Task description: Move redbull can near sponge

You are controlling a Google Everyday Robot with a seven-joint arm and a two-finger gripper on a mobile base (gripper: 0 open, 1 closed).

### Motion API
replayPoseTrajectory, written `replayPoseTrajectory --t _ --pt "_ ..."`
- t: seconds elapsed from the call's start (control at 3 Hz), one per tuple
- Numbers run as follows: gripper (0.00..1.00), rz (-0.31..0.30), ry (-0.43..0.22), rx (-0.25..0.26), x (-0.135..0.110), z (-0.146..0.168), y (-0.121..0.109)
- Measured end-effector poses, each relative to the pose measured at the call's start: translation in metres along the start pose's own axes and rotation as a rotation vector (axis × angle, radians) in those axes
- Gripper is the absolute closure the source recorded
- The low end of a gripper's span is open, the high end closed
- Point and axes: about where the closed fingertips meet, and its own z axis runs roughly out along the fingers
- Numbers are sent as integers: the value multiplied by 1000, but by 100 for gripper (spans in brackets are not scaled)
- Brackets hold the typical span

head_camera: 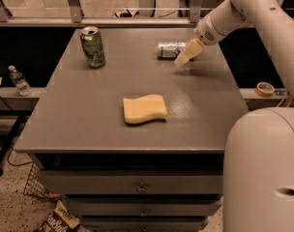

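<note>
On my table (pixel 89 105) I see the sponge (pixel 145 108) at centre, the redbull can (pixel 169 50) behind it, my tool (pixel 185 56) just right of that, and another can (pixel 93 46) upper left.

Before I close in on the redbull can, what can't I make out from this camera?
- Camera view: the redbull can has its right end hidden behind the pincer at the table's far right; contact cannot be told.
- Table's front-right corner: covered by the robot's body.
- Lowest drawer: cut off by the bottom edge.
</note>
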Motion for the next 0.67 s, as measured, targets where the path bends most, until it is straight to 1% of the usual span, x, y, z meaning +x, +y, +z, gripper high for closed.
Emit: replayPoseTrajectory --t 0.33,0.67 --pt "16 3 5 -22 -2 14 1" --pt "38 3 8 -37 -3 20 2"
